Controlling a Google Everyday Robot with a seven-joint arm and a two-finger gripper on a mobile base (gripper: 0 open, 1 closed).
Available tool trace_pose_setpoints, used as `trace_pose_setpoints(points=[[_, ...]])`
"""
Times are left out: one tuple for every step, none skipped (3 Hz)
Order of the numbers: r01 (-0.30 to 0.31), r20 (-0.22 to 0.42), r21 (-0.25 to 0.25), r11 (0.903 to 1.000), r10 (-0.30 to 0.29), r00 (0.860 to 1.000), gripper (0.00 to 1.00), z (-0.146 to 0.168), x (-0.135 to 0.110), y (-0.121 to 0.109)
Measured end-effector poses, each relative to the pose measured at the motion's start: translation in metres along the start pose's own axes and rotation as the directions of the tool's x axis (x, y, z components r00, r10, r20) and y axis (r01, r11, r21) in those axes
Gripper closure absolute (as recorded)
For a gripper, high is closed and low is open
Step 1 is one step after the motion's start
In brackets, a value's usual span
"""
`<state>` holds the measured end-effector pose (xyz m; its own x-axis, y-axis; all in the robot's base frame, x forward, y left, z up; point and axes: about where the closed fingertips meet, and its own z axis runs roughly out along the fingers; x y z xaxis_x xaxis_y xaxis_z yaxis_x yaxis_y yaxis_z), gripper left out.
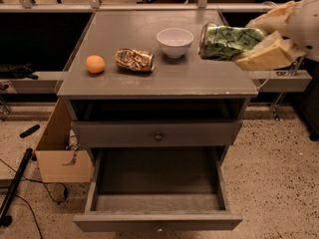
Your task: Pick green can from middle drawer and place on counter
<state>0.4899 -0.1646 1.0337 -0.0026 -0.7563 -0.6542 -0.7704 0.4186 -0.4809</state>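
My gripper (247, 43) comes in from the right edge of the camera view, shut on the green can (225, 41). The can lies on its side between the pale fingers (266, 56), silver end pointing left. It hangs well above the right part of the counter (149, 81), next to the white bowl. The middle drawer (157, 220) is pulled wide open at the bottom of the cabinet, and its grey floor is bare.
On the counter stand a white bowl (175, 41), a crushed gold-brown can (134, 59) and an orange (95, 64). A shut drawer front with a dark knob (158, 136) sits above the open drawer. A cardboard box (60, 156) and cables lie on the floor at the left.
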Motion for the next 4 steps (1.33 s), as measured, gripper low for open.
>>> trace_pose_setpoints(points=[[0.027, -0.042, -0.033, 0.9991, -0.028, 0.999, 1.0, 0.037, 0.016, -0.015], [0.048, -0.082, -0.057, 0.9972, -0.053, 0.995, 1.0, 0.061, 0.038, -0.032], [0.068, -0.12, -0.083, 0.9942, -0.078, 0.99, 1.0, 0.082, 0.058, -0.051], [0.091, -0.149, -0.11, 0.9898, -0.107, 0.983, 1.0, 0.106, 0.066, -0.068]])
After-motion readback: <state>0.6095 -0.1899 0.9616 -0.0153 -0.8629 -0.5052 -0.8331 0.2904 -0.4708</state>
